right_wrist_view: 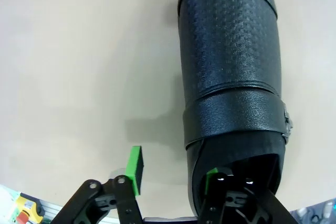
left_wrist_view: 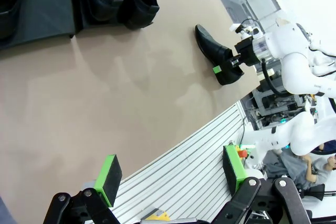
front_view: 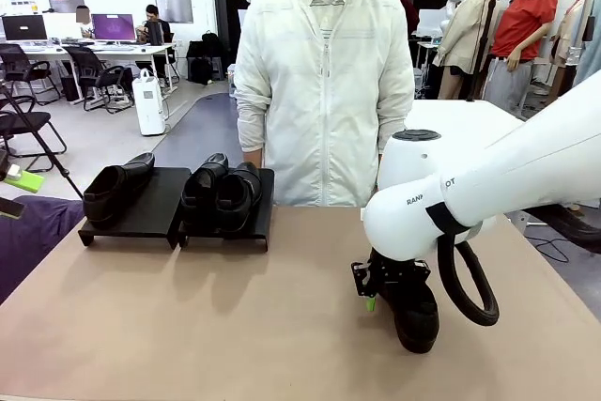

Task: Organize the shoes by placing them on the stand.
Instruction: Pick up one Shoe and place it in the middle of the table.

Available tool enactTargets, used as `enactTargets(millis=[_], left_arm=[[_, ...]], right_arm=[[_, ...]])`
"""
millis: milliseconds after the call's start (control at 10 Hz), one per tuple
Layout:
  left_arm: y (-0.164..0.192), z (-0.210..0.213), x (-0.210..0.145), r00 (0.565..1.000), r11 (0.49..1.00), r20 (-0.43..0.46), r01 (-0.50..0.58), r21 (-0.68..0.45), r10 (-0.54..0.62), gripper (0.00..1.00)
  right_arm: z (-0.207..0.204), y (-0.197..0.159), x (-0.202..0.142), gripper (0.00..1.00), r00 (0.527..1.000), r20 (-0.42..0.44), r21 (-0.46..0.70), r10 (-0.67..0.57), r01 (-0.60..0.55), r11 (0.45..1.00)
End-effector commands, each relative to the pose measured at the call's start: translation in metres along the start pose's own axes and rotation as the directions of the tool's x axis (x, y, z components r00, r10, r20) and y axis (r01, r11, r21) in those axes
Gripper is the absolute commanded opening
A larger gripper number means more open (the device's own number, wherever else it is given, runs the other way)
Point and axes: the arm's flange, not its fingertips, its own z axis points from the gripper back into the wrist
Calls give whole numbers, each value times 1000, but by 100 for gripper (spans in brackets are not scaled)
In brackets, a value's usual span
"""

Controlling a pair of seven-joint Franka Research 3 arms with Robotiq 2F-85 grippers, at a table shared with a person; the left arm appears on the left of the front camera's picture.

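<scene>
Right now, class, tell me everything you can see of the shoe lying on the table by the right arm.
The shoe is a black slip-on loafer of pebbled, slightly glossy leather, with a rounded toe, a strap across the top and a small metal piece at the strap's end. It lies on its sole on the tan table, apart from the two black stands. The right pincer straddles one wall at the heel opening, one green pad inside, one outside, not yet clamped.

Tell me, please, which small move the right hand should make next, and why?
Probably finish closing the right hand: one finger sits inside the black leather loafer on the tan table, the other outside its side wall, with a gap remaining. Then lift toward the half-free black flat platform.
</scene>
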Motion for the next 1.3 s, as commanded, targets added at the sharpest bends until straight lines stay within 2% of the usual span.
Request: enactTargets(millis=[0,500,700,1000,1200], left_arm=[[0,-2,-1,1000,1000,20,-1,-8,1,100],[0,-2,-1,1000,1000,20,-1,-8,1,100],[0,-2,-1,1000,1000,20,-1,-8,1,100],[0,-2,-1,1000,1000,20,-1,-8,1,100],[0,-2,-1,1000,1000,20,-1,-8,1,100]], right_arm=[[0,-2,1,0,1000,17,21,15,-15,1000],[18,-9,-4,0,997,77,4,-12,11,1000],[43,-21,-13,0,995,99,7,-31,30,1000],[133,-50,-70,0,980,190,24,-61,58,998],[163,-58,-116,0,972,231,35,-36,29,999]])
